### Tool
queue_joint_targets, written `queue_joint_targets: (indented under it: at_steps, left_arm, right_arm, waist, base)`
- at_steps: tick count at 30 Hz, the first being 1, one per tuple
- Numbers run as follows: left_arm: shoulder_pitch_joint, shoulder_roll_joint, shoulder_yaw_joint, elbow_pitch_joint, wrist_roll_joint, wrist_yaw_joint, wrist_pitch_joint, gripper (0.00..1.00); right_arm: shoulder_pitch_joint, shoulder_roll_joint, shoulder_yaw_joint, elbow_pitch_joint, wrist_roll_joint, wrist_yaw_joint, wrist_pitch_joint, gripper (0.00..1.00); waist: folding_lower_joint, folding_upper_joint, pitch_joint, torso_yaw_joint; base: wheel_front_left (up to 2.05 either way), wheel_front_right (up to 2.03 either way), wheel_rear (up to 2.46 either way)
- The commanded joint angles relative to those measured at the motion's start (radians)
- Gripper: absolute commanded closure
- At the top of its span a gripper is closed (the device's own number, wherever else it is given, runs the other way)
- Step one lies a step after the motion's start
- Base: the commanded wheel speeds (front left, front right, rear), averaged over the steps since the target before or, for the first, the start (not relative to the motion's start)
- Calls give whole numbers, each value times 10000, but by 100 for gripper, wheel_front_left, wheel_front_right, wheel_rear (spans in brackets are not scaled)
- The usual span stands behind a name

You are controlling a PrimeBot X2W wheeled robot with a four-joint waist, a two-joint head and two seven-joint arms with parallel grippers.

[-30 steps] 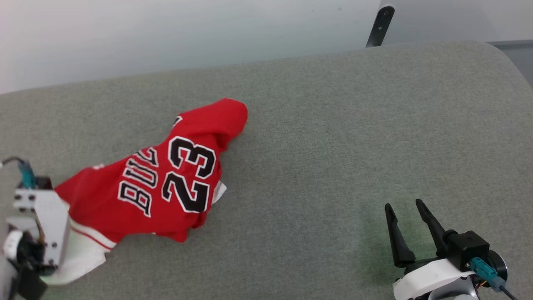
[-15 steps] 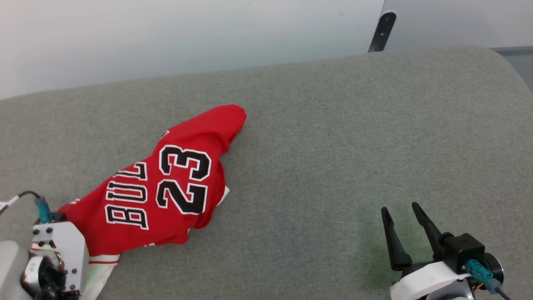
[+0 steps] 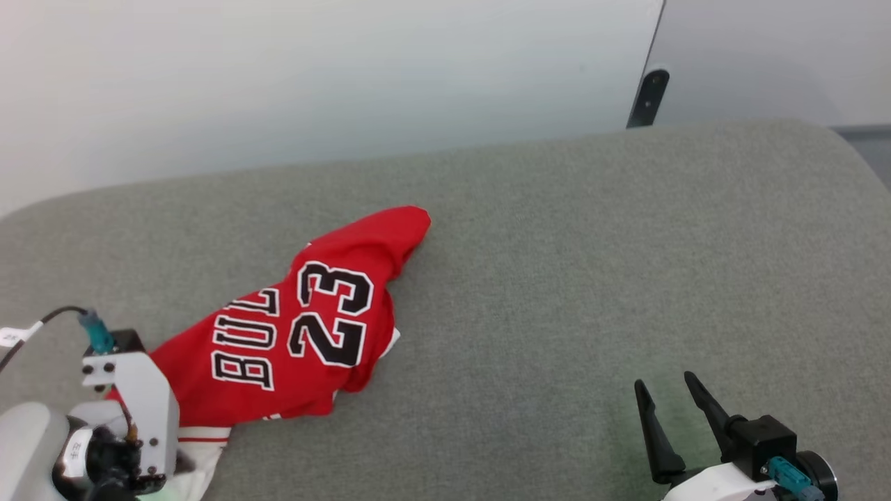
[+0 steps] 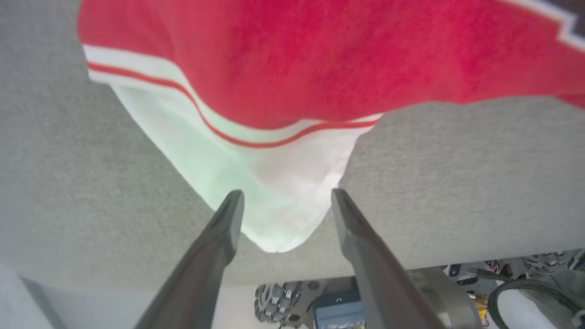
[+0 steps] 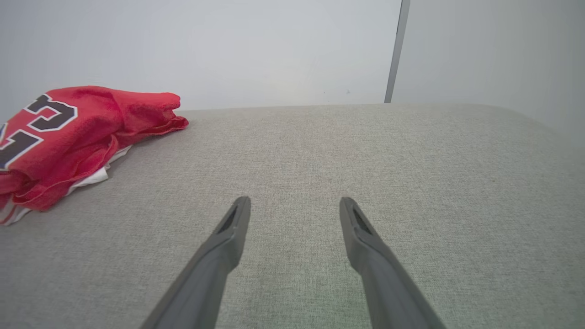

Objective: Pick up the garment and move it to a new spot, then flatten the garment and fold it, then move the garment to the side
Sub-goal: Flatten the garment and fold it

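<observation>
- We see the garment (image 3: 299,334), a red jersey with "BULL" and "23" showing. It lies bunched on the left part of the grey upholstered surface (image 3: 592,264), with its far red end rumpled.
- Left gripper (image 4: 285,201): the 2 fingers stand spread. The tip of the white sleeve (image 4: 256,183) lies loose between them, nothing pinched.
- That sleeve tip rests on the surface, near its front edge.
- Right gripper (image 3: 663,381): the fingers are spread and hold nothing. It sits low over bare fabric, well apart from the jersey.
- We judge the drop at the new spot as done, so flattening comes next.
- To do it well, we'd back the left fingers straight off the sleeve so the tips don't snag it. Then regrip at a hem or sleeve corner, not mid-cloth.
- Bring the right gripper across to the opposite side and pull outward with both, low and slow, so the folds open.
- Risk as we judge it: with the sleeve so near the front edge, a careless tug could slide cloth over it.
- Versus 1 second ago, the left gripper was clamped and now stands open. The right one is unchanged.
- The lettering was rumpled then and reads straighter now. Less white sleeve shows in the head view.
- The whole head picture sits lower now, the dark wall bracket (image 3: 647,97) included. That is a camera shift, not the things moving.
</observation>
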Motion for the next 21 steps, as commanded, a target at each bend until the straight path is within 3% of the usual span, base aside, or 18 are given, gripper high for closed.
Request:
queue_joint_targets:
  at_steps: [1,4,7,14,21]
  left_arm:
    - [141,14,61,-152,-41,13,-116,0]
    - [266,117,292,-826,123,-31,-831,0]
    - [424,-67,539,-1695,175,-384,-2014,0]
    - [1283,-975,1246,-3119,772,-740,-5956,0]
    - [2503,-1955,1548,-3438,1760,-962,-10007,0]
  right_arm:
    - [65,8,38,38,-2,-14,-45,0]
    - [142,9,168,137,-26,-14,-45,0]
    - [102,6,202,153,-41,-14,-45,0]
    - [-83,6,244,163,-44,-14,-45,0]
    - [-295,-144,414,183,-1,-14,63,0]
  waist:
    - [0,0,-324,199]
    - [0,0,-564,359]
    - [0,0,-696,576]
    - [0,0,-932,1262]
    - [0,0,-1153,2160]
  base:
    - [0,0,0]
    - [0,0,0]
    - [0,0,0]
    - [0,0,0]
    - [0,0,0]
